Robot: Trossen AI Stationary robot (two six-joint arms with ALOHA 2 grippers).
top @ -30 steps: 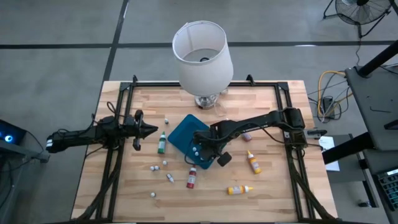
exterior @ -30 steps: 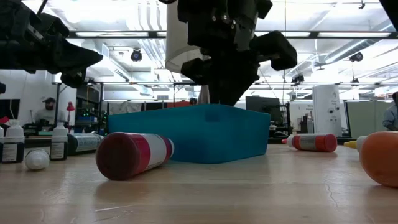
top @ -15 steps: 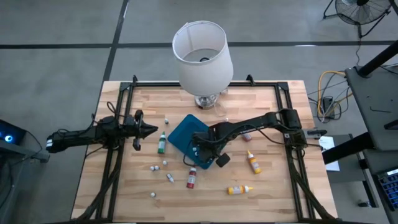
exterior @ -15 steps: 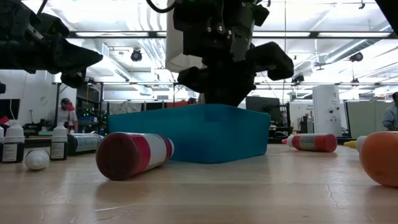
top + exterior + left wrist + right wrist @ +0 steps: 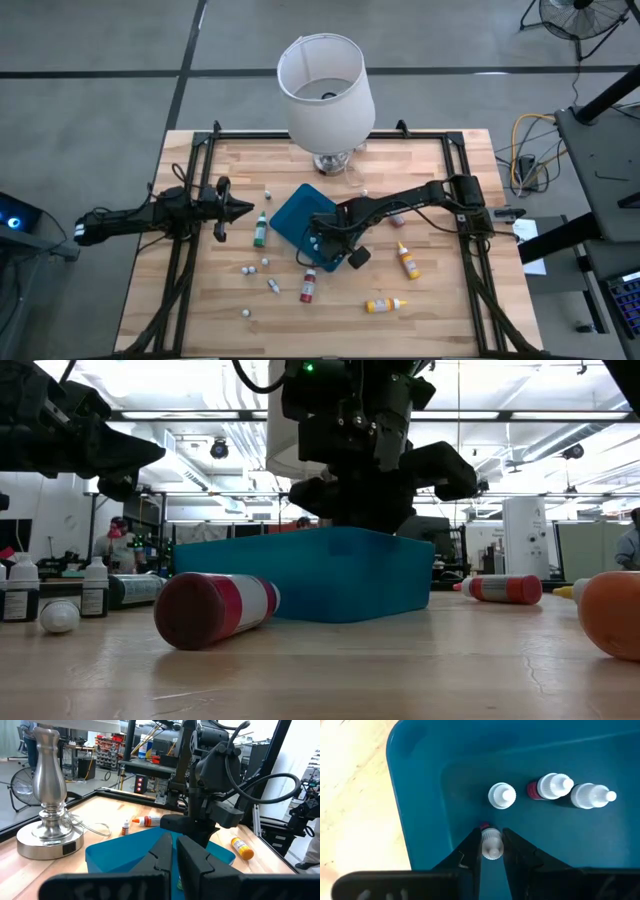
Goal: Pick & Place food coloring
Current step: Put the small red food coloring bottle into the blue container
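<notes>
Right claw (image 5: 492, 842) lowered into blue tray (image 5: 420, 780)
A small bottle (image 5: 491, 841) was gripped between its fingers, moved nearer three bottles already placed.

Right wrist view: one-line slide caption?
Right gripper holds a white-capped bottle upright inside the teal tray, beside three bottles already standing there.

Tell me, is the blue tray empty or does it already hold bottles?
Not empty. The right wrist view shows three capped bottles standing in the blue tray, and the right gripper holds a fourth over it.
</notes>
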